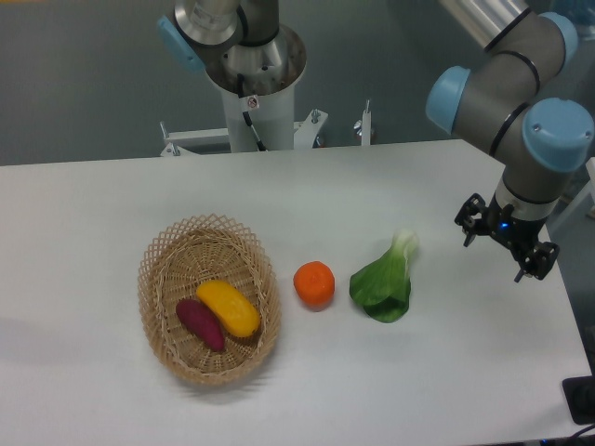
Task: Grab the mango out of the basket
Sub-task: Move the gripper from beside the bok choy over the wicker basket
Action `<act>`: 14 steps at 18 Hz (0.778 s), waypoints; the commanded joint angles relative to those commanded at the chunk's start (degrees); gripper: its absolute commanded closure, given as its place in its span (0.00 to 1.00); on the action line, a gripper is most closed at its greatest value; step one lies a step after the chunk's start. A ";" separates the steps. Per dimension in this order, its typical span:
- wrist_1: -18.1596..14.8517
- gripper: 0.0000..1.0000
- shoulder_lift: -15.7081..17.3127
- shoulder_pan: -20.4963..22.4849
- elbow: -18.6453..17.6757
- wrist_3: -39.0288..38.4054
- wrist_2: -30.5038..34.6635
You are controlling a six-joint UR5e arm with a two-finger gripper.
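Mango (pixel 229 308) smooth, yellow-orange, lying in basket (pixel 158 279) toward table's left front corner, long axis diagonal. Gripper (pixel 505 243) near right edge, fingers apart, holding nothing.

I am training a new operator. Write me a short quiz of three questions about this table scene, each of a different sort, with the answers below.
1. True or false: the mango lies inside the basket.
2. Which thing lies directly beside the mango in the basket? A) the orange B) the purple fruit C) the green vegetable
3. Fill the gap: the gripper hangs at the table's ___ side in the picture, far from the basket.

Key
1. True.
2. B: the purple fruit lies along the mango; the orange and the green vegetable lie on the table.
3. Right.
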 joint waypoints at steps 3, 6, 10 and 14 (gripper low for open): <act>0.00 0.00 0.09 -0.97 -0.35 -0.79 0.09; 0.00 0.00 0.09 -2.72 -0.35 -3.69 0.26; 0.00 0.00 -0.18 -5.27 -0.44 -10.71 0.27; -1.93 0.00 0.70 -7.99 -2.19 -15.37 -1.58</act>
